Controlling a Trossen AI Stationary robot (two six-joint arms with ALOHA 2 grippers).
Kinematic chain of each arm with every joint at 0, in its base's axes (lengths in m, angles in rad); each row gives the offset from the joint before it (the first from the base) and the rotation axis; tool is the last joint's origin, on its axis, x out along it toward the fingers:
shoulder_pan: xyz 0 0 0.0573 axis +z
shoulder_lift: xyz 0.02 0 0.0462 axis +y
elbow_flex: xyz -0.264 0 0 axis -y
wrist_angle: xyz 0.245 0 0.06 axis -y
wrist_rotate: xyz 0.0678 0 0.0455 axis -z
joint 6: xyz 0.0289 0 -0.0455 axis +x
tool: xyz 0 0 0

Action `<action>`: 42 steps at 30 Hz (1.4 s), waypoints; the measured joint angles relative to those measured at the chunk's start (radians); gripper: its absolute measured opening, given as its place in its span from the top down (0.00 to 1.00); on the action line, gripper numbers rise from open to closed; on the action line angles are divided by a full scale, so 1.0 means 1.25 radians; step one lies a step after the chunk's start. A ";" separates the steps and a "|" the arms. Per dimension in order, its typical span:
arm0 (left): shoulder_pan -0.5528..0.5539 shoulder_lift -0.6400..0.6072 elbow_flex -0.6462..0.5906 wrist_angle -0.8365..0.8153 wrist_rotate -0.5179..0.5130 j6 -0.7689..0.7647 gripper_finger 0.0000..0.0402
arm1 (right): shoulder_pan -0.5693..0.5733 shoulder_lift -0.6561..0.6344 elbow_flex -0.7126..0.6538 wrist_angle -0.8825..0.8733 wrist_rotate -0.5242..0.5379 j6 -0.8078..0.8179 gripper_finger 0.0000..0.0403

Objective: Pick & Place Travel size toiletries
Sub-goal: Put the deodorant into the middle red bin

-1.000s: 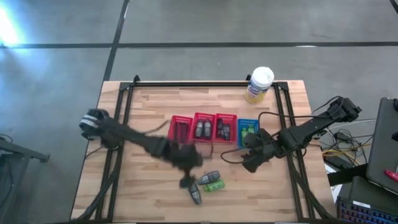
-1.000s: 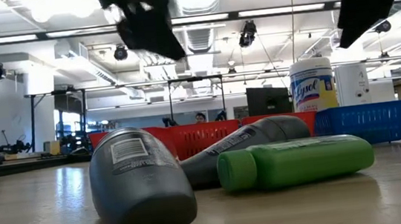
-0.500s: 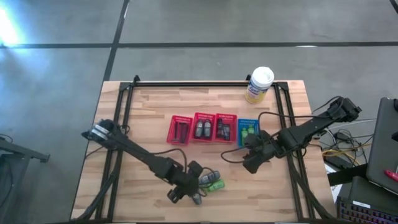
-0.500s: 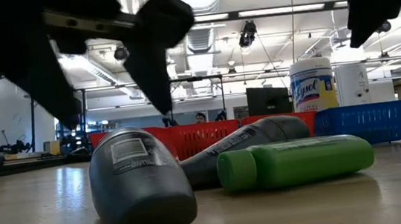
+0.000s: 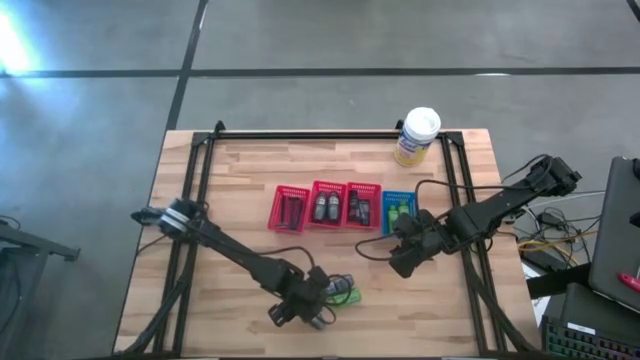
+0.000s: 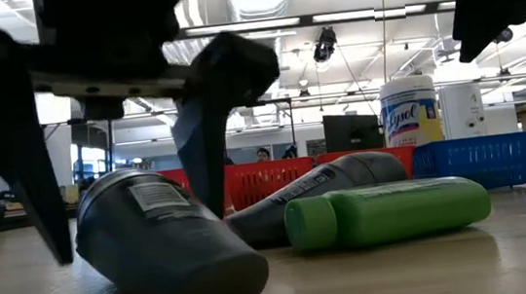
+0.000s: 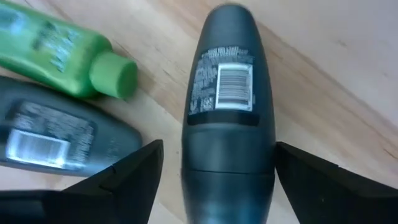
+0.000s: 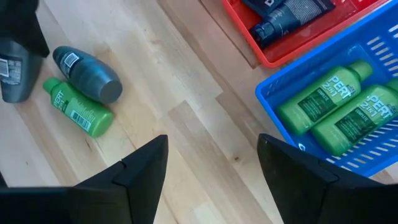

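Note:
Three toiletries lie on their sides near the table's front edge: a dark grey bottle, a second dark grey bottle and a green bottle. My left gripper is open and low over the first grey bottle, with one finger on each side of it. My right gripper is open and empty, held above the table near the blue basket. That basket holds two green bottles. My left gripper comes from above and straddles the grey bottle's wider half, with its fingers on the bottle's two long sides. One finger stands right against the bottle's side. The other finger shows a narrow gap. The bottle lies on the table.
Three red baskets with dark items stand in a row left of the blue basket at mid-table. A white-and-yellow canister stands at the far right edge. The green bottle and second grey bottle lie close beside my left gripper.
My left gripper has gone from beside the red baskets toward the near edge and down onto the grey bottle, and now has a finger on each side of it. The bottle has turned a little on the table.

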 joint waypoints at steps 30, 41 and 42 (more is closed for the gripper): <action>0.154 -0.199 -0.008 -0.070 -0.428 -1.301 0.49 | 0.014 -0.034 -0.001 -0.071 0.080 0.089 0.27; 0.323 -0.134 -0.021 0.037 -0.442 -1.299 0.49 | 0.014 -0.039 -0.001 -0.076 0.087 0.098 0.32; 0.329 -0.130 -0.025 0.040 -0.438 -1.297 0.49 | 0.014 -0.039 -0.001 -0.076 0.087 0.098 0.33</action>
